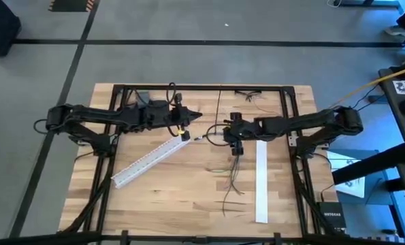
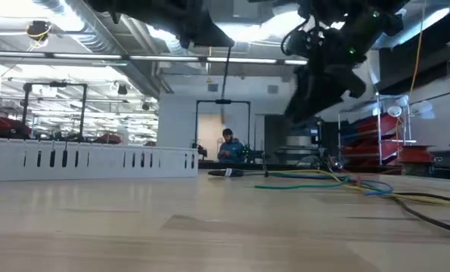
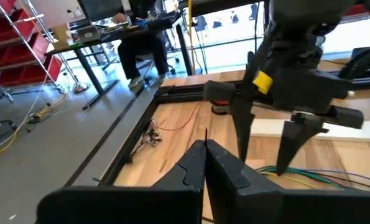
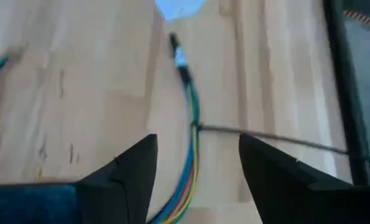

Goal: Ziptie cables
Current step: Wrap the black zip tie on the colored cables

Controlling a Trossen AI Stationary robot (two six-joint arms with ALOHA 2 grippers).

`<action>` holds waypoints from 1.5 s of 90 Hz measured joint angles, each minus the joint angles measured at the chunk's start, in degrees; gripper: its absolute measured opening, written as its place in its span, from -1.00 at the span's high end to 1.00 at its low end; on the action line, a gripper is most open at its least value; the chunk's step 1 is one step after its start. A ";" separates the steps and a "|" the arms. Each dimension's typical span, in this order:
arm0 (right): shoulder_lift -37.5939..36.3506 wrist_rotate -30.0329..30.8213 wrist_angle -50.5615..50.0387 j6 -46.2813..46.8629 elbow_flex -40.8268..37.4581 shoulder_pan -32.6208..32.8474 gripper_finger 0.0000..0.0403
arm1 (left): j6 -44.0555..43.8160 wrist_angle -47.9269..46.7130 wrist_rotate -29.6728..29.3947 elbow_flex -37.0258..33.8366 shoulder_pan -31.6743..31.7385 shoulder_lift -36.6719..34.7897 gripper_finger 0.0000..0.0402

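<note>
Right claw (image 4: pixel 197 168) spread above cables (image 4: pixel 191 124)

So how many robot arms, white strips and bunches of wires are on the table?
Robot arms: 2, ending in the left gripper and the right gripper
White strips: 2, one slanted, one straight
Bunches of cables: 2
Total: 6

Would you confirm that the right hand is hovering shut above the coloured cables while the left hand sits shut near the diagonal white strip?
Not quite: the right hand is open, its two fingers spread apart over the cables, as the right wrist view shows. The rest stands: the left hand is shut, near the diagonal white strip.
</note>
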 joint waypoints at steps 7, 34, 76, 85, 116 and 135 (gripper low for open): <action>-0.41 0.05 7.02 -0.33 0.38 -0.01 -0.09 | 0.06 0.31 0.00 0.00 0.00 0.02 1.00; 8.74 -10.91 19.48 -2.81 -2.11 -7.07 -0.09 | 0.09 -1.69 -0.04 -0.03 0.12 0.08 1.00; 28.19 -20.07 33.18 -1.31 -2.14 -12.90 0.01 | -0.03 -2.02 -0.05 -0.04 -0.50 -0.06 1.00; 29.19 -20.85 33.38 -1.01 -1.79 -13.12 0.22 | 0.04 -2.18 -0.05 -0.04 -0.50 -0.07 1.00; 23.63 -14.95 20.32 -3.58 -1.91 -12.84 0.93 | -0.08 -2.21 0.00 -0.04 -0.50 -0.07 1.00; 10.88 -5.29 13.59 -4.13 -2.77 -12.83 0.98 | -1.45 -1.07 3.19 -0.04 -0.50 -0.03 1.00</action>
